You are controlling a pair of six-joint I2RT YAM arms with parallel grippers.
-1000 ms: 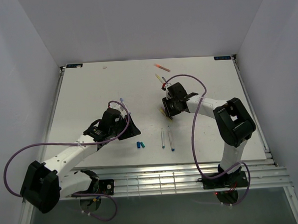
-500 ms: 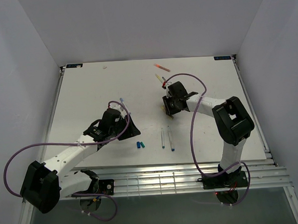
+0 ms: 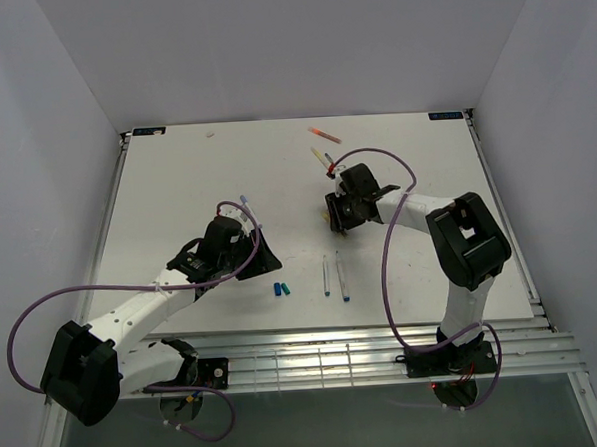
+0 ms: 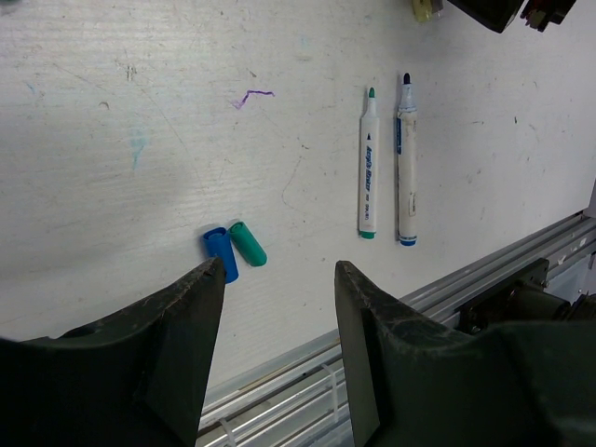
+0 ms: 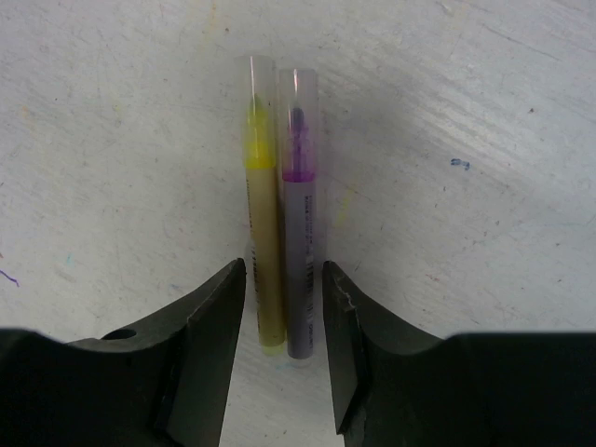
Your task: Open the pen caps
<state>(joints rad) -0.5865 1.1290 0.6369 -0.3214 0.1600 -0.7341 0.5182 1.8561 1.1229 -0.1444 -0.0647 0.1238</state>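
Note:
My right gripper [image 5: 284, 270] is open, low over the table, with a finger on each side of two pens lying side by side. These are a yellow pen [image 5: 264, 270] and a purple-grey pen [image 5: 301, 270], each with a clear cap [image 5: 298, 98] over its tip at the far end. My left gripper [image 4: 277, 272] is open and empty above the near table edge. Just beyond it lie a loose blue cap [image 4: 221, 254] and a teal-green cap [image 4: 248, 243]. Two uncapped white pens, one green-tipped [image 4: 368, 177] and one blue-tipped [image 4: 407, 177], lie to their right.
In the top view an orange-red pen [image 3: 324, 134] and another pen pair [image 3: 322, 160] lie at the back of the white table [image 3: 176, 180]. The right gripper [image 3: 340, 216] is mid-table and the left gripper [image 3: 260, 254] near the caps [image 3: 281, 287]. A metal rail [image 4: 484, 279] runs along the near edge.
My right gripper has shifted slightly over the yellow and purple pens. The left arm has not visibly moved.

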